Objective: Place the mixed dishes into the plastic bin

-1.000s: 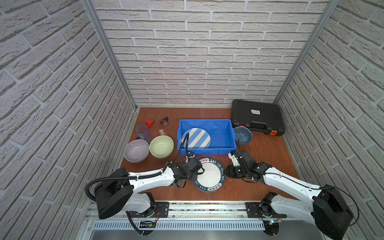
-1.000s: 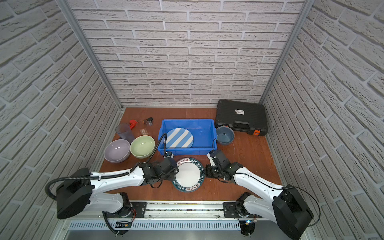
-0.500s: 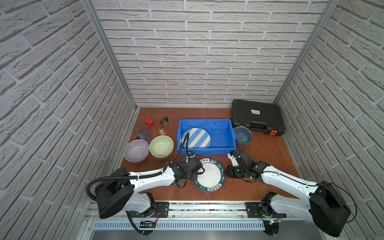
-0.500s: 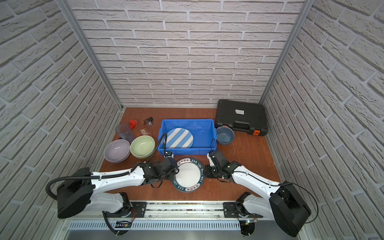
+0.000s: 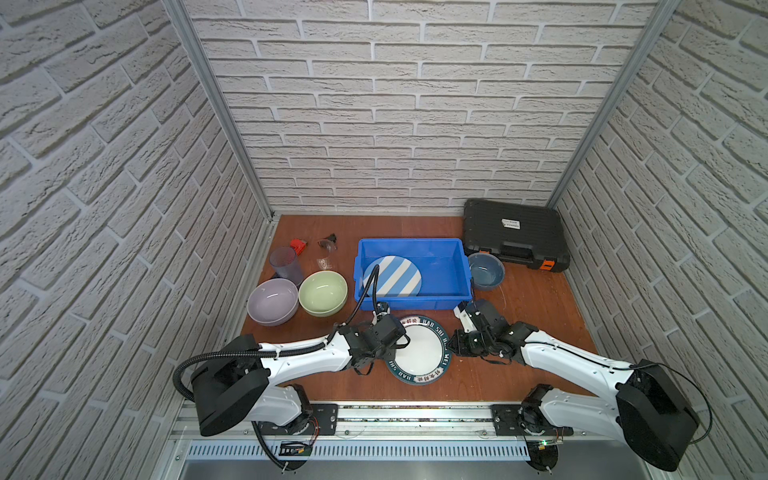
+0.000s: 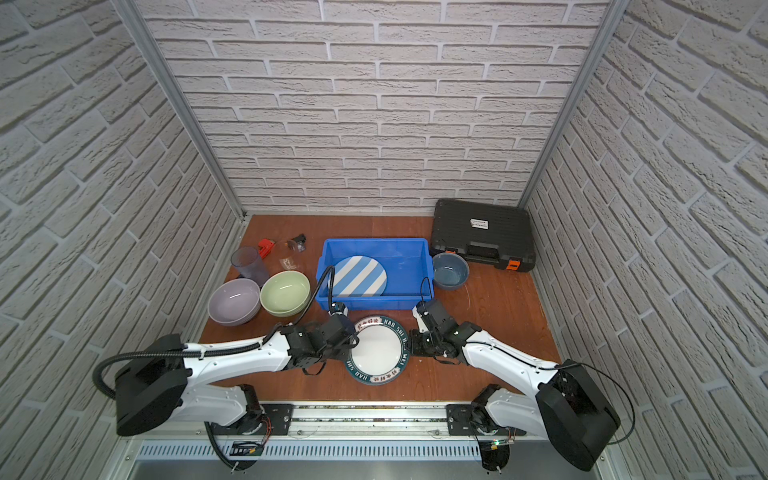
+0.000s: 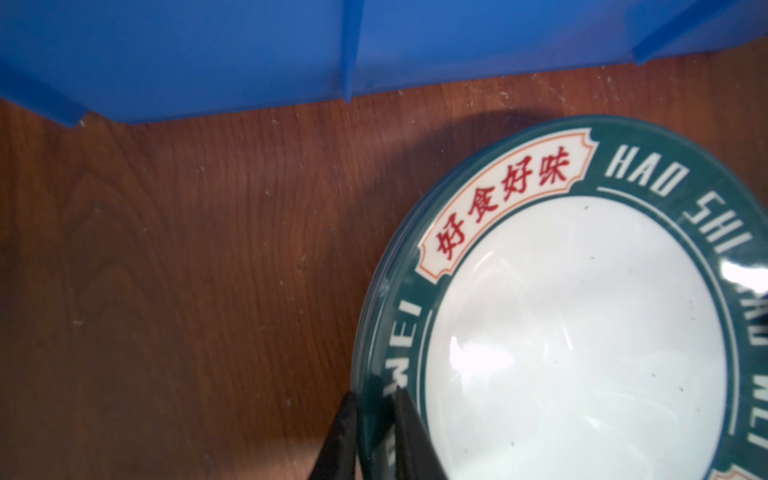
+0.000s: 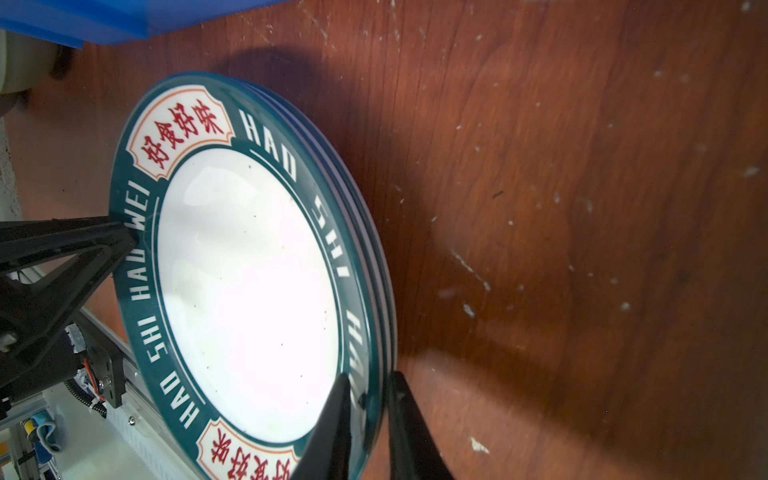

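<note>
The teal-rimmed white plate (image 5: 419, 353) (image 6: 378, 351) lies on the wooden table just in front of the plastic bin (image 5: 415, 243) (image 6: 374, 242). My left gripper (image 5: 400, 344) (image 7: 374, 399) is shut on the plate's left rim, one finger above and one below. My right gripper (image 5: 451, 347) (image 8: 368, 382) is shut on the opposite rim in the same way. In the right wrist view the plate (image 8: 249, 291) shows layered edges beneath its rim. A blue-white striped plate (image 5: 392, 276) leans inside the bin.
A lavender bowl (image 5: 272, 299), a pale green bowl (image 5: 323, 293) and a tumbler (image 5: 286, 262) stand left of the bin. A dark blue bowl (image 5: 485, 270) sits at its right end. Behind that lies a black tool case (image 5: 515, 232). Small red and clear items (image 5: 298, 245) lie at the back left.
The right gripper's jaws have closed further onto the plate's right rim. The left gripper keeps its hold, and the plate has not visibly moved.
</note>
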`<state>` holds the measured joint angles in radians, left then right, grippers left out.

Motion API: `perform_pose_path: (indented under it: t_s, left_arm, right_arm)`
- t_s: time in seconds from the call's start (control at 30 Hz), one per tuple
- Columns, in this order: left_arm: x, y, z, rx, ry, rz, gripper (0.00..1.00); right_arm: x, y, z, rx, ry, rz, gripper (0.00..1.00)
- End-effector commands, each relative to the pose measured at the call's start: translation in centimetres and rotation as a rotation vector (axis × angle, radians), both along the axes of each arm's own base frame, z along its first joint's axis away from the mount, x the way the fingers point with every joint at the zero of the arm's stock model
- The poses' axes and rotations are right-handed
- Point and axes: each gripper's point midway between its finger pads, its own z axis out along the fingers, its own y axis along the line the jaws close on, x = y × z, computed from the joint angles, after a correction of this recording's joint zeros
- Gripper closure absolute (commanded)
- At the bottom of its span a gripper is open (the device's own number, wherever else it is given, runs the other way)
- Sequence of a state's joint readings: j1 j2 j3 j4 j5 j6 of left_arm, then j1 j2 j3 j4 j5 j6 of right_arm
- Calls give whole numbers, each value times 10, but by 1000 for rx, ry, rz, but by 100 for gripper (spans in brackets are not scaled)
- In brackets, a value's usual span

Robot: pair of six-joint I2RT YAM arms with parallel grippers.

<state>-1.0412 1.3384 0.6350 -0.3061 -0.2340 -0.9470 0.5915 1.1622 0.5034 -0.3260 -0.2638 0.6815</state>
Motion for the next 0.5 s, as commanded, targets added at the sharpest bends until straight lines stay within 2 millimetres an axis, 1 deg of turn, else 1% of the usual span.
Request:
perform_pose_path:
  t_s: [0.0, 0.23, 0.47]
  left_arm:
    - [-8, 0, -11, 20, 40, -17, 82]
    - [-8, -2, -12, 21, 45, -21, 82]
    - [-8, -3, -12, 21, 45, -22, 82]
  right_arm:
    - [9, 23, 29, 124, -69, 36, 81]
    - [9, 28, 43, 169, -92, 44, 81]
    - [7, 20, 36, 112, -78, 44, 79]
